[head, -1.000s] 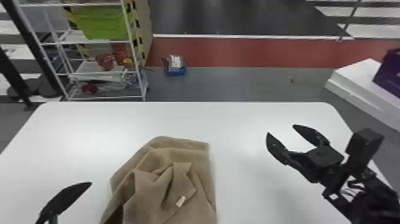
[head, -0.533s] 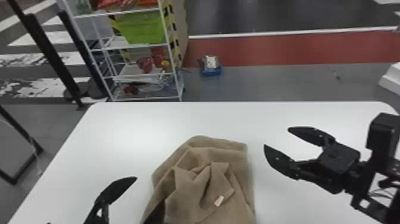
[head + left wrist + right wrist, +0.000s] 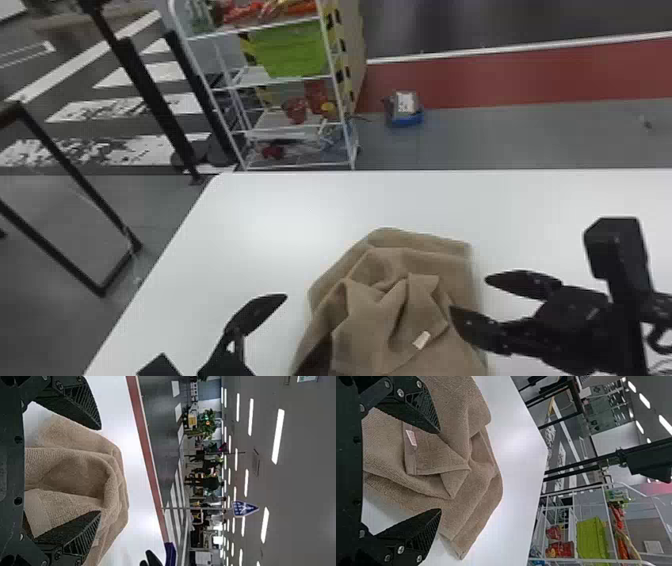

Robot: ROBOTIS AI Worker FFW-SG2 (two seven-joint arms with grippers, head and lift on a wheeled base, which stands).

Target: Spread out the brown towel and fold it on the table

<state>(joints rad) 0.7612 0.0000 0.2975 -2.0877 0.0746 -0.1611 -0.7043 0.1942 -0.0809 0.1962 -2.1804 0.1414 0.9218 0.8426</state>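
White and smooth, the tabletop [image 3: 260, 210] spreads beneath both pairs of jaws. Well beyond them, past its far edge, stands a white wire rack [image 3: 352, 150] with a lime-green bin [image 3: 290, 50], whose contents I can't make out, and red packets [image 3: 562, 549] on a shelf. A shallow blue container [image 3: 407, 120] sits on the floor beyond the jaws too, with something grey and white-labelled in it.

The crumpled brown terry towel [image 3: 385, 300] lies on the tabletop between the left gripper [image 3: 255, 312] and the right gripper [image 3: 469, 295]. The left jaws are wide apart with nothing between their tips, the towel's folds below and beside them. The right jaws are spread wide and empty as well, above the towel's edge nearest them. A small white label [image 3: 421, 340] shows on the cloth, near the right jaws; its lettering is too small to read.
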